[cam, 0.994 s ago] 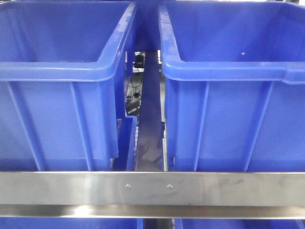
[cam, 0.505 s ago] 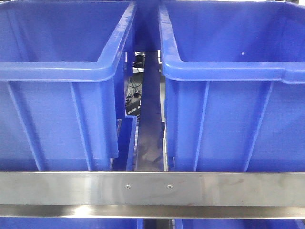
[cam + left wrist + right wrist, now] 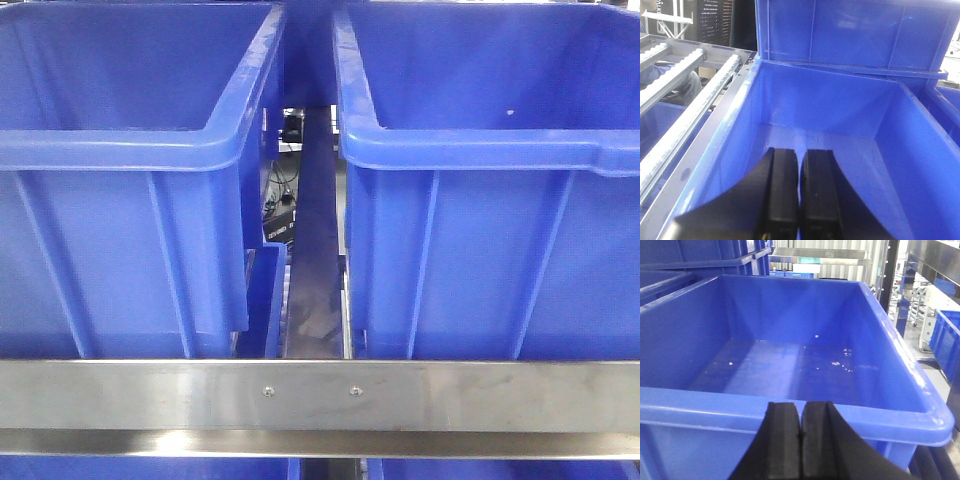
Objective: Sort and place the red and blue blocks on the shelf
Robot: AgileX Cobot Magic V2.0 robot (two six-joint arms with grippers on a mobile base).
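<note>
Listing what stands at this station: two large blue plastic bins with moulded ribs, the left bin point(image 3: 130, 180) and the right bin point(image 3: 490, 180), parked side by side on the metal rack, behind its brushed steel front rail point(image 3: 320, 395) — the rail presumably serves as the stop that keeps bins from rolling off the front. The left gripper point(image 3: 801, 192), black fingers slightly open with nothing between them, hangs inside a bin, whose bare floor point(image 3: 805, 137) lies just ahead of and below the tips; pale roller tracks point(image 3: 687, 117) run off to the left of the jaws, empty of bins. The right gripper point(image 3: 801, 435), closed on nothing, sits just outside the near rim point(image 3: 790, 412) of the other bin, whose floor point(image 3: 790, 365) beyond the tips carries only a few pale specks. The small red and blue cubes — the goods to be sorted — appear in no view; neither bin interior, as far as visible, holds one. Judged state: both arms unloaded, poised at the bins either between placements or with a pick yet to come.
</note>
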